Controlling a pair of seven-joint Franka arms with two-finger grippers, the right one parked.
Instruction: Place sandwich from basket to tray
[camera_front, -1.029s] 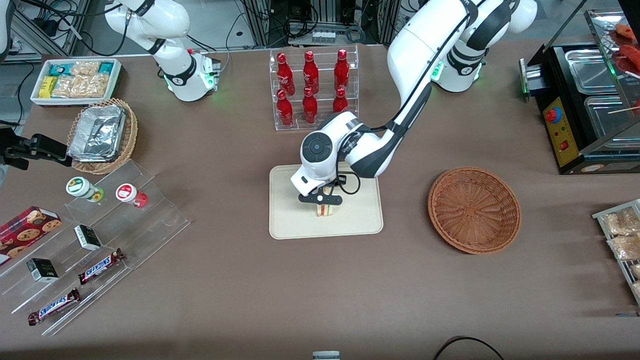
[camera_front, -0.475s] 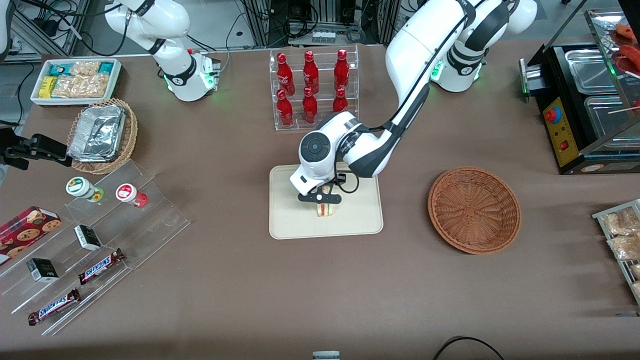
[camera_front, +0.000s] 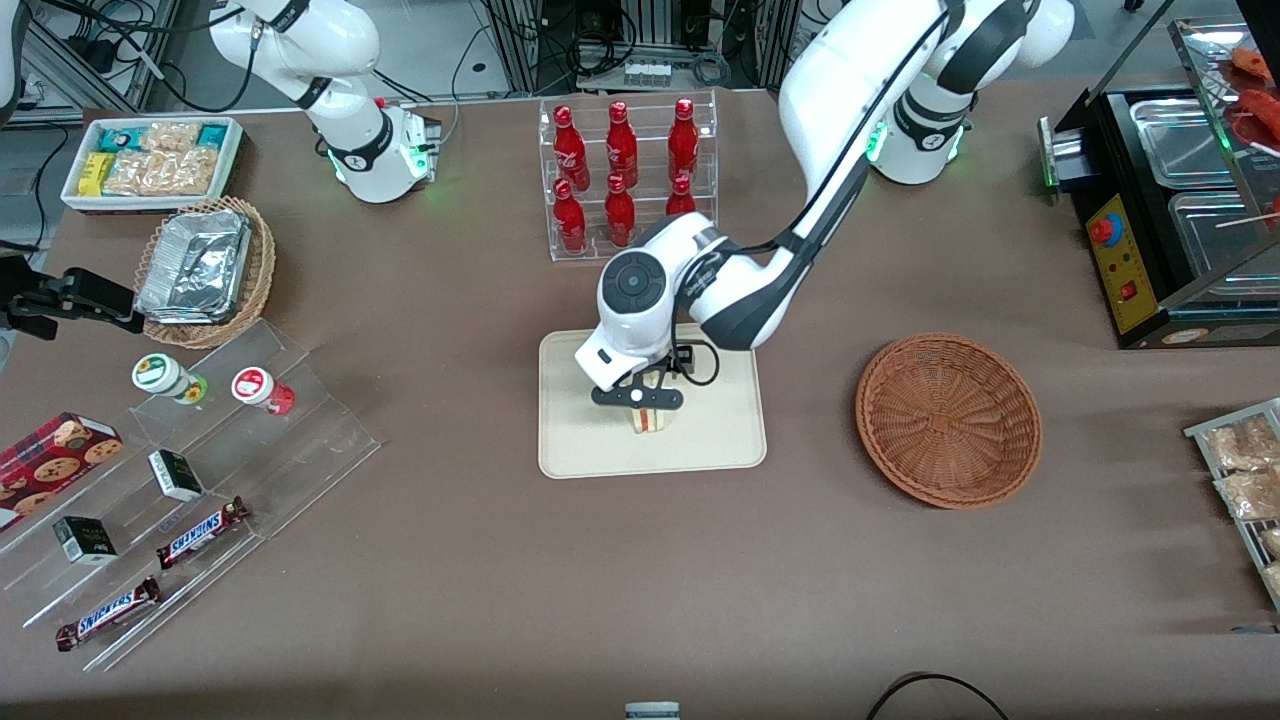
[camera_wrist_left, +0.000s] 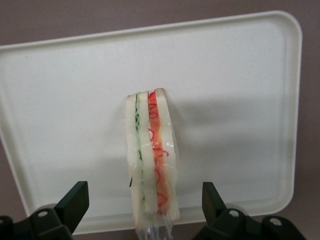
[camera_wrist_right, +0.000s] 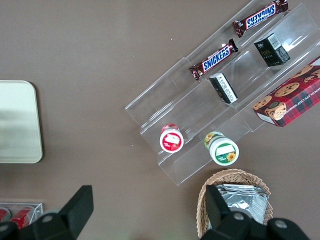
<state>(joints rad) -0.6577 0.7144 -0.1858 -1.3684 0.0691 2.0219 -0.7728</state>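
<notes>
The sandwich (camera_front: 650, 421) (camera_wrist_left: 151, 155) stands on its edge on the cream tray (camera_front: 590, 450) (camera_wrist_left: 240, 75), in clear wrap, with red and green filling lines showing. My left gripper (camera_front: 637, 397) (camera_wrist_left: 144, 190) hangs just above it, open. Its black fingers (camera_wrist_left: 75, 197) stand well apart on either side of the sandwich without touching it. The reddish-brown wicker basket (camera_front: 948, 420) sits beside the tray toward the working arm's end of the table, with nothing in it. A corner of the tray (camera_wrist_right: 17, 122) also shows in the right wrist view.
A clear rack of red bottles (camera_front: 622, 180) stands farther from the front camera than the tray. Toward the parked arm's end are a stepped acrylic shelf with snacks (camera_front: 200, 470), a tan basket of foil containers (camera_front: 205, 270) and a white bin (camera_front: 150, 160). A black warmer (camera_front: 1180, 200) stands at the working arm's end.
The left arm's wrist has lifted slightly and shifted a little away from the front camera. The sandwich has stayed standing in the same spot on the tray.
</notes>
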